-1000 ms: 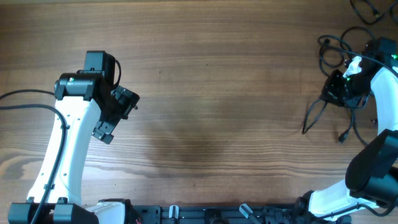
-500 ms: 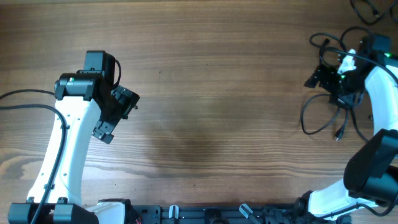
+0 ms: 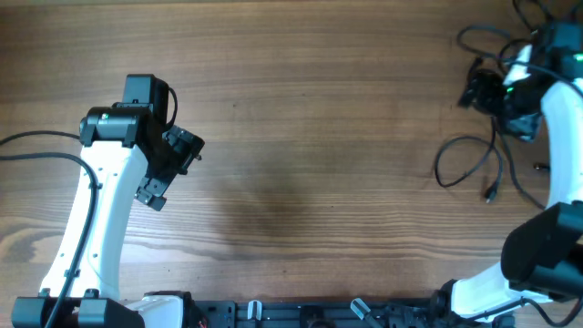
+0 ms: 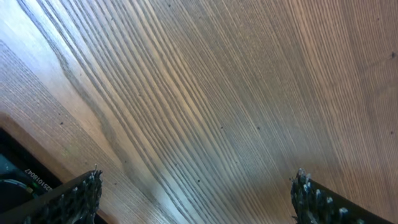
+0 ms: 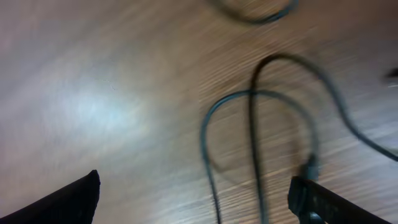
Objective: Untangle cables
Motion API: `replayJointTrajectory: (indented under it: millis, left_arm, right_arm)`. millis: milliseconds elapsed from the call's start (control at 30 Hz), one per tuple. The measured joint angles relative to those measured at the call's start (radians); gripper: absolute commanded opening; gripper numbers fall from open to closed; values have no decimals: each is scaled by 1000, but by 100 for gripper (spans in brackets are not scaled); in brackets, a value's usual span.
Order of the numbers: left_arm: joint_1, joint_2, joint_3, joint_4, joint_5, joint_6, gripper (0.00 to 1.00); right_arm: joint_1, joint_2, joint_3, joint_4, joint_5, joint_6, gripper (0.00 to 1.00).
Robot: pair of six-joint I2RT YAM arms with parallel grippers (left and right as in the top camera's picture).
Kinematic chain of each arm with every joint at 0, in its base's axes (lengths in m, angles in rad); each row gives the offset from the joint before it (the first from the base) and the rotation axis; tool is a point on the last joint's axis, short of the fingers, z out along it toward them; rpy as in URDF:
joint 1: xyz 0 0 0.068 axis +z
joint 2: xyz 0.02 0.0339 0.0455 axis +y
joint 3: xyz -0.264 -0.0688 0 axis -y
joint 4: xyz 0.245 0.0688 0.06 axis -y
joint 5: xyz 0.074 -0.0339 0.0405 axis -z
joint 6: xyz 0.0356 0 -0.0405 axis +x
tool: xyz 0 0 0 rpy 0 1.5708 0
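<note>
Standing Wide Open Above a Loose Black Cord

Both claws are seen fully spread, and nothing is held by either. The right claw [image 5: 202,200], black and two-fingered on a white arm, is hung over the far right part of the brown wooden counter [image 3: 319,137]. In the right wrist view its two dark fingertips [image 5: 68,199] are set at opposite edges of the frame, with only counter and cord lying below the gap. No cord is touched by the fingers, as far as can be told. The left claw [image 3: 170,171] is held at the left side, well apart from the cords, and its toothed fingertips [image 4: 74,198] are likewise spread wide over bare wood.

The thin black cables [image 3: 439,170] are found at the right end of the counter. One cord is laid loose in an elongated loop, whose long axis is run diagonally from beside the right claw toward the near left. Its small plug end [image 3: 489,193] is pointed at the near edge. More cords are gathered in a tangle at the far right corner, partly hidden by the arm. In the right wrist view the cord is blurred, but a rounded loop crossed by an upright strand [image 5: 252,155] can be made out.

The cords are slender, round and matte. The counter is marked by fine, straight grain and a soft sheen.
</note>
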Motion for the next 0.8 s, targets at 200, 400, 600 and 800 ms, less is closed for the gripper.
replayJointTrajectory:
  millis: [200, 400, 600, 800]
  left_arm:
    - [0, 0, 0, 3, 0, 0, 100]
    - [0, 0, 0, 6, 0, 0, 100]
    - [0, 0, 0, 8, 0, 0, 100]
    - [0, 0, 0, 14, 0, 0, 100]
  right_arm:
    - [-254, 0, 20, -8, 56, 62, 100]
    - [-420, -4, -190, 86, 114, 172, 100]
    - [-543, -5, -374, 206, 176, 317, 100]
    - [-553, -5, -555, 388, 205, 402, 79]
